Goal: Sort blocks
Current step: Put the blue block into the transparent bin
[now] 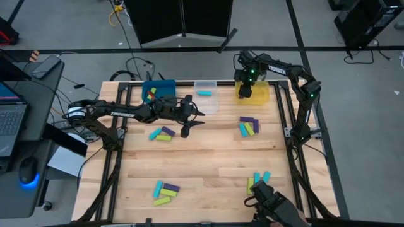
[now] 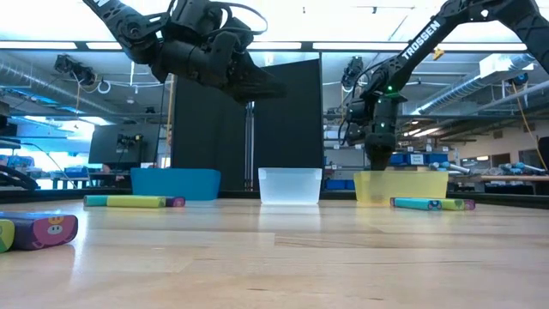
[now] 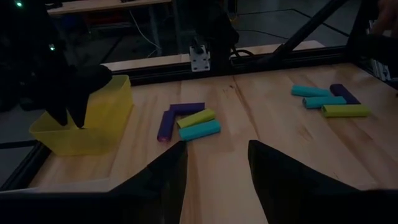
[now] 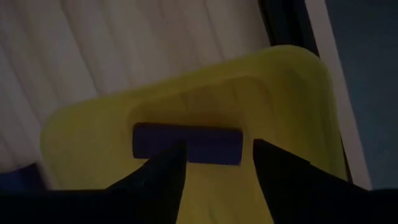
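Purple block (image 4: 186,144) is lying in the yellow bin (image 4: 292,93), right gripper (image 4: 214,163) hovering over it, jaws spread, empty. Left gripper (image 3: 214,155) is waiting open mid-table. Likely next: fetching from the block cluster (image 1: 248,126).

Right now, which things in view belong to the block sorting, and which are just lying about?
Part of the job:
- purple block lying in the yellow bin
- right pincer, open above that bin
- left pincer, open, above the table
- loose blocks on the table
- blue bin, clear bin

Lying about:
- laptop
- mouse
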Robot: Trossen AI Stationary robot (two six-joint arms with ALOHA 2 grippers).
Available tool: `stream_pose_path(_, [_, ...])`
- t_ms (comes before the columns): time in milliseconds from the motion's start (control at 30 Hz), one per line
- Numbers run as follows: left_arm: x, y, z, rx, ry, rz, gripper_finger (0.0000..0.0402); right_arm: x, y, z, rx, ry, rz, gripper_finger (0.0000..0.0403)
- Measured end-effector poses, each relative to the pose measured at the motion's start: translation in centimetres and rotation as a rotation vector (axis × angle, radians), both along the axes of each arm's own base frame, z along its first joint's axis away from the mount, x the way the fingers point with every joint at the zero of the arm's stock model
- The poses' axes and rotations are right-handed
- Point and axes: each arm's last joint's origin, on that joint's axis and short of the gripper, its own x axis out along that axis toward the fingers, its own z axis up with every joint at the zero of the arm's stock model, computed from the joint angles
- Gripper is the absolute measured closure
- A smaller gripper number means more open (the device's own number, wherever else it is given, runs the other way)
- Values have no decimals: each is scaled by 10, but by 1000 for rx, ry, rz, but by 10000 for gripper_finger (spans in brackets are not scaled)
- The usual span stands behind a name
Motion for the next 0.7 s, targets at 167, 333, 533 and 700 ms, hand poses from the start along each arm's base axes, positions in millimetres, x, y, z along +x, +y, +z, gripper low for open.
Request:
stream_pose_path(167, [0, 0, 0, 4, -3, -1, 223, 4, 3, 1, -40, 50, 10, 204])
stream_pose_path(333, [1, 0, 6, 4, -60, -20, 240, 12, 18, 16, -82, 86, 25, 256])
stream_pose_path(533, [-2, -2, 7, 22, -177, -42, 296, 30, 51, 47, -120, 26, 75, 375])
stream_pose_path(700, [-17, -5, -7, 1, -280, -32, 349, 45, 82, 72, -117, -85, 85, 383])
